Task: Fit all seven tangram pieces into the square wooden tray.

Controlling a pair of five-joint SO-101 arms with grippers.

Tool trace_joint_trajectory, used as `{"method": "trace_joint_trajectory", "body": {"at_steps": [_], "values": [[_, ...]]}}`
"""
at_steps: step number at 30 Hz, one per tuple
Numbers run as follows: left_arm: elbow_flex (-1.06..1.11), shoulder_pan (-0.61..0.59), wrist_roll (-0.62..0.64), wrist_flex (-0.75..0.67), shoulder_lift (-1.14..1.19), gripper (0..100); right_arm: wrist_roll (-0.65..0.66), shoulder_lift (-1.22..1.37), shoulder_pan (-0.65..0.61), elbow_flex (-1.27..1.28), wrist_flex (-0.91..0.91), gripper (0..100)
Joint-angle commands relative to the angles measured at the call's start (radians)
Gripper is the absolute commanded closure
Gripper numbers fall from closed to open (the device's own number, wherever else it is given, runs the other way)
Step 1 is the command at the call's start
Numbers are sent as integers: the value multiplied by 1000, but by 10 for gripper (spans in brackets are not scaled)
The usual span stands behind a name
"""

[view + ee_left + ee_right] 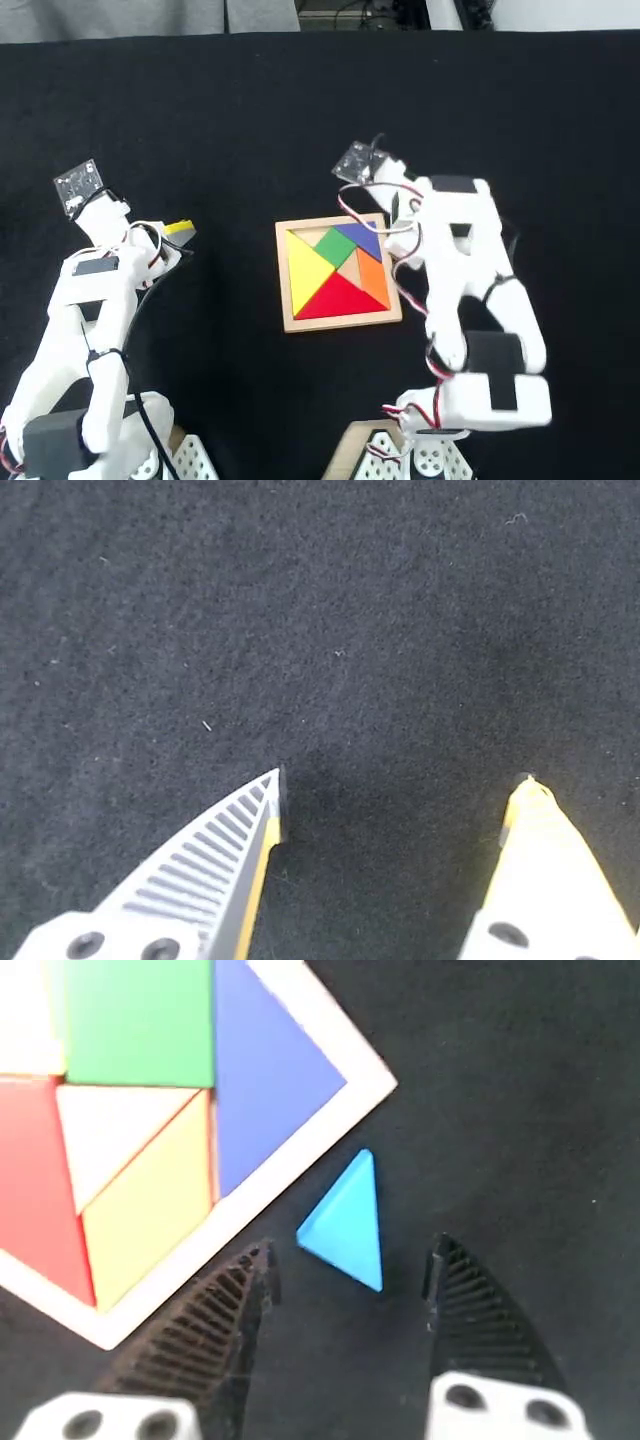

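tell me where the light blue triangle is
In the right wrist view, the light blue triangle lies on the cloth outside the tray's rim, between the right gripper's open fingers.

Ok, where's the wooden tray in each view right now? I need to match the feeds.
High view: the wooden tray sits mid-table, between the two arms.
Right wrist view: a corner of its rim lies just beyond the right gripper.
Left wrist view: the camera faces black cloth ahead of the left gripper, off to the tray's side.
Shared landmark: the blue piece beside the green piece.
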Motion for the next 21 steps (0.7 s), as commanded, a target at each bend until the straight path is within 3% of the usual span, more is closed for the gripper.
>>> {"method": "trace_joint_trajectory", "body": {"at_steps": [1, 8, 11, 21], "values": [[-5, 15, 9, -18, -3, 657, -21, 94, 17, -154, 46, 750], [-5, 15, 9, -18, -3, 657, 5, 214, 40, -260, 163, 621], [-5, 15, 9, -18, -3, 657, 58, 219, 37, -263, 190, 620], [-5, 15, 9, -18, -3, 657, 60, 248, 35, -242, 132, 621]]}}
